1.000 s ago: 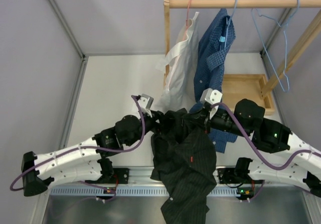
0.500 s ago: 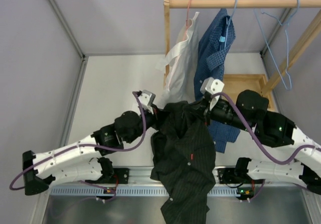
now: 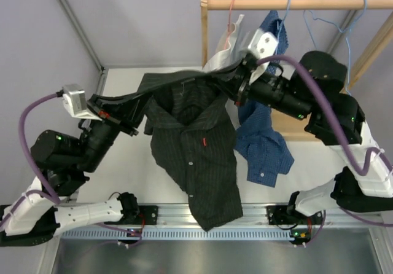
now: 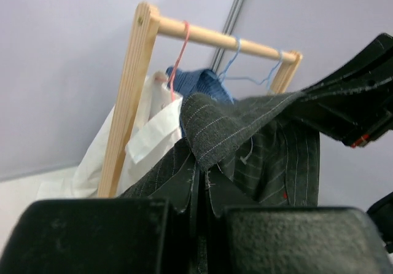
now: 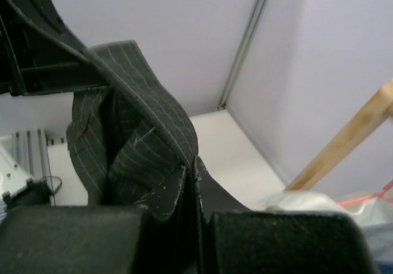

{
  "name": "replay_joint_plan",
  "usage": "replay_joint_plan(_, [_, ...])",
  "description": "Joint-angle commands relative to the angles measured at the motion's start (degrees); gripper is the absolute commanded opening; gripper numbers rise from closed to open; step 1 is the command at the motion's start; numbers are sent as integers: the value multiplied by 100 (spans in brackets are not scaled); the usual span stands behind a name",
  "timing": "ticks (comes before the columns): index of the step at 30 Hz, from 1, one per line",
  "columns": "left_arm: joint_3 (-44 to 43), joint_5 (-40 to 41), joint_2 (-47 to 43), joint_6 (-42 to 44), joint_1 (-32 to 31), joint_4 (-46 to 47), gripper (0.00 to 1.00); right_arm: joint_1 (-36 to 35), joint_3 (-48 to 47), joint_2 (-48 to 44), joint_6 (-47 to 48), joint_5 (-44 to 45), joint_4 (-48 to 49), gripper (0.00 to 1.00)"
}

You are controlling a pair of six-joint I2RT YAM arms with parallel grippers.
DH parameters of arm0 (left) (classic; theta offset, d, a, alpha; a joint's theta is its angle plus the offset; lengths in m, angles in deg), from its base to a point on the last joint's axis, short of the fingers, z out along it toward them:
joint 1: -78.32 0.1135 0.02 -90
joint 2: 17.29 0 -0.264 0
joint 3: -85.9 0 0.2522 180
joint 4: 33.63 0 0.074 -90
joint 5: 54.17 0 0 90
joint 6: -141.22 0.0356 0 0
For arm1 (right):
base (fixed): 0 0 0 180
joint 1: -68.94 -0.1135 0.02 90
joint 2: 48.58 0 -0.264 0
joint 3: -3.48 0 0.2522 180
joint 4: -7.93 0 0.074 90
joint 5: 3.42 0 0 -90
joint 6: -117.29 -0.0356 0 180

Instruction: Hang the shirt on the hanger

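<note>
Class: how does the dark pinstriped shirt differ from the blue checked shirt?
The dark pinstriped shirt is near-black; the blue checked shirt is bright blue. The left gripper and right gripper hold the dark shirt stretched wide; the blue shirt hangs narrow at the wooden rail, ungripped. Both are patterned shirts hanging down.

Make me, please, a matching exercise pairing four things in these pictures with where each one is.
Things:
1. dark shirt
2. white shirt
3. blue checked shirt
4. light-blue hanger

Places:
A. bare on the rail, far right
B. on the pink hanger, at the rail's left end
C. stretched between the left pincer and the right pincer
D. hanging mid-rail

Pairs: 1-C, 2-B, 3-D, 4-A
</note>
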Motion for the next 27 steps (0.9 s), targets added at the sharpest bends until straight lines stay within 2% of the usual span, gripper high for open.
replay_joint_plan(1, [628,228,-255,-277,50,-230,0,26,1396,-954,-73,425,407,0])
replay_joint_plan(2, [1152,236,-308,-444,50,-230,0,26,2638,-1505,-231,582,681,0])
replay_joint_plan(5, [2034,464,-475,-1243,50,-335,0,26,4490,-2351,-1075,645,1762,0])
replay_joint_plan(6, [2585,665,-528,-1698,50,-396,0,26,5575,-2798,-1494,549,1965,0])
replay_joint_plan(8, [3324,772,-738,-2139,50,-458,0,26,6791,-3309,-1875,138,2403,2])
replay_joint_plan(11, [3723,834,-976,-2396,50,-537,0,26,7534,-3741,-2184,-5,2607,8])
replay_joint_plan(14, [3856,878,-1038,-2555,50,-642,0,26,7712,-3874,-2211,21,2582,14])
replay_joint_plan(15, [3856,843,-1012,-2555,50,-651,0,26,7687,-3857,-2115,4,2434,26])
replay_joint_plan(18, [3742,519,-828,-2450,50,-765,0,26,7353,-3638,-1904,-373,1969,46])
replay_joint_plan(19, [3629,300,-749,-2415,50,-835,0,26,7230,-3550,-1825,-479,1871,57])
replay_joint_plan(21, [3531,53,-530,-2318,50,-967,0,26,6783,-3129,-1553,-699,1495,63])
replay_joint_plan(27, [3145,-431,-230,-2388,50,-1284,0,26,5815,-2013,-1025,-884,1246,63])
